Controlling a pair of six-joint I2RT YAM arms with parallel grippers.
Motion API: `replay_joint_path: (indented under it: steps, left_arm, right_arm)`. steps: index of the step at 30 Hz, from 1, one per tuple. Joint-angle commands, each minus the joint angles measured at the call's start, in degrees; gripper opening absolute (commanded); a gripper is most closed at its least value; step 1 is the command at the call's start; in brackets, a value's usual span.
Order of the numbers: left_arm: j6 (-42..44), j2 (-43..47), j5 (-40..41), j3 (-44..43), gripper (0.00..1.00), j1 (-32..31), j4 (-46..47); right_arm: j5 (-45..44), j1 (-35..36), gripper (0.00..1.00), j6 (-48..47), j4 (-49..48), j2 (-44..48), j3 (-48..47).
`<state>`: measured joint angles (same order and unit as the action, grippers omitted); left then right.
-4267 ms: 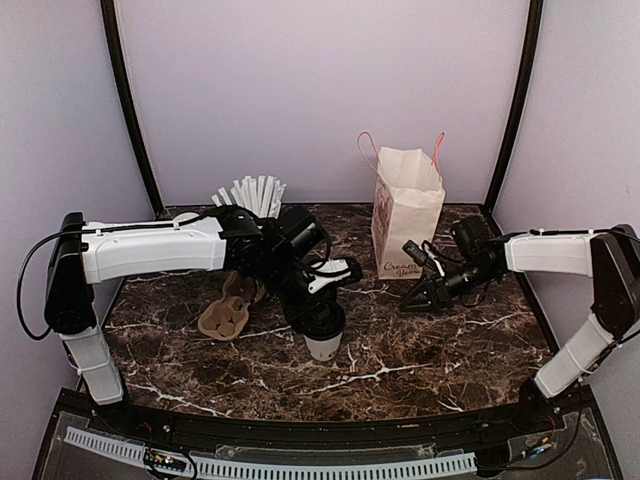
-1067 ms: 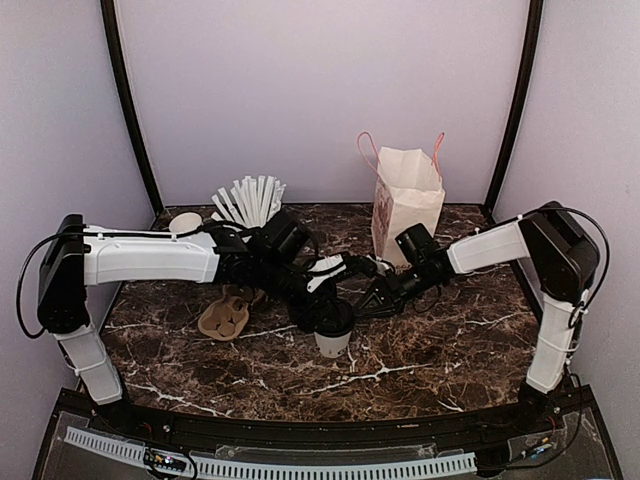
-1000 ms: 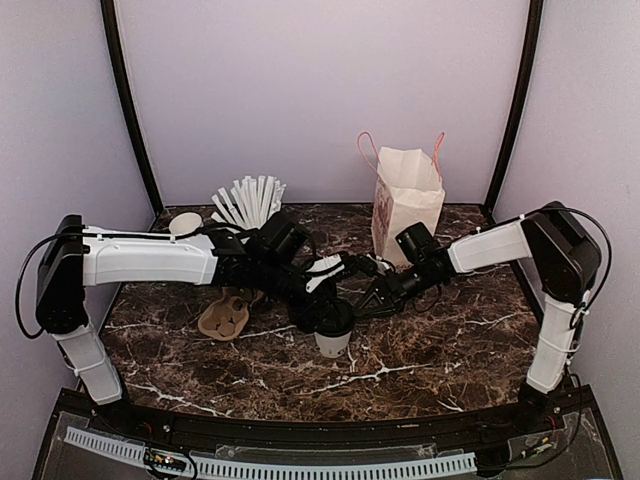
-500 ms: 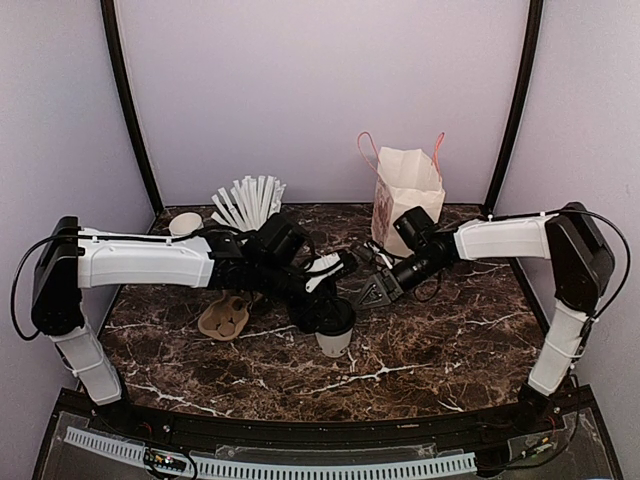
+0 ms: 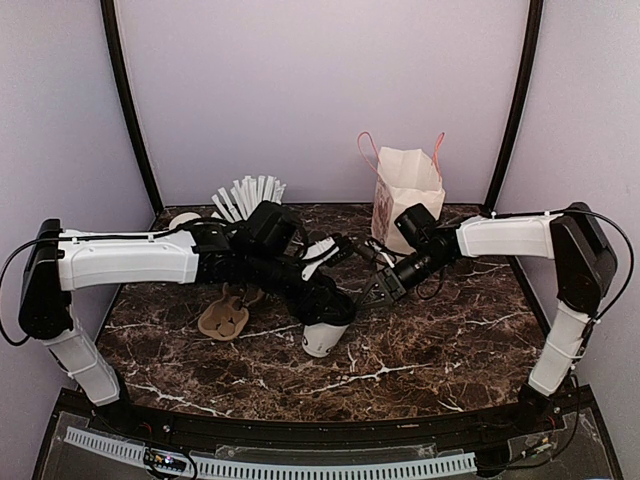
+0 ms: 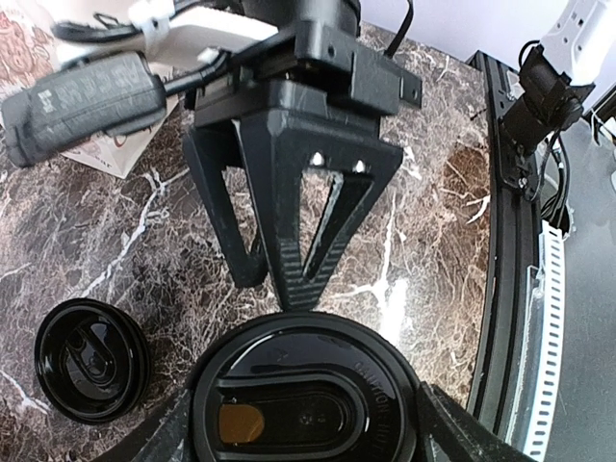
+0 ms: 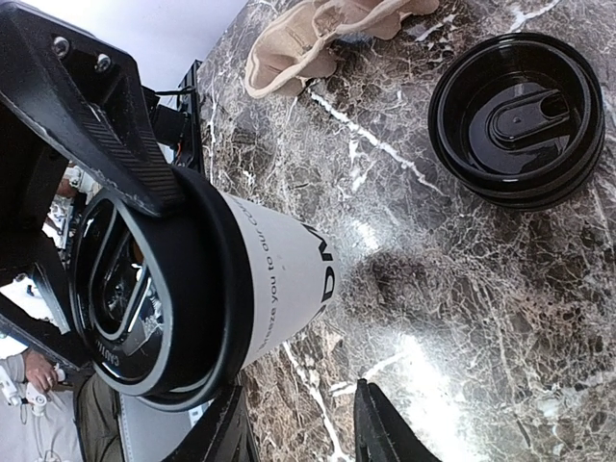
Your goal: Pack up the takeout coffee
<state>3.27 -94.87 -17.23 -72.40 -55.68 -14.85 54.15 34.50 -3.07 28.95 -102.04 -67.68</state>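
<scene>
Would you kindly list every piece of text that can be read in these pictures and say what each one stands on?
"...eze you to our co...": small dark line on the side of the takeout coffee, both ends hidden.
Large dark letters near its base: cut off, not readable.
Raised lettering on its black lid: "CAUTION HOT".
Brown script on the paper bag: too blurred to read.
</scene>
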Motion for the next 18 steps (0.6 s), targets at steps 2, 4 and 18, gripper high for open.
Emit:
replay_joint_path:
  steps: [2,4,18]
  left_arm:
    - [-0.8,1.9,-0.4,-1.1,0.76,-0.3,1.4]
    - [-0.9,1.5,-0.1,-0.6,0.76,-0.3,1.4]
    - [-12.1,1.6,4.6,9.3,0.76,-0.4,14.0]
  right_arm:
    - [1.3,0.3,0.40,-1.4,0.4,0.4,-1.3]
    - [1.6,0.4,0.40,-1.6,0.4,0.5,-1.2]
    - [3.5,0.3,0.49,0.4,-0.7,4.8,1.5]
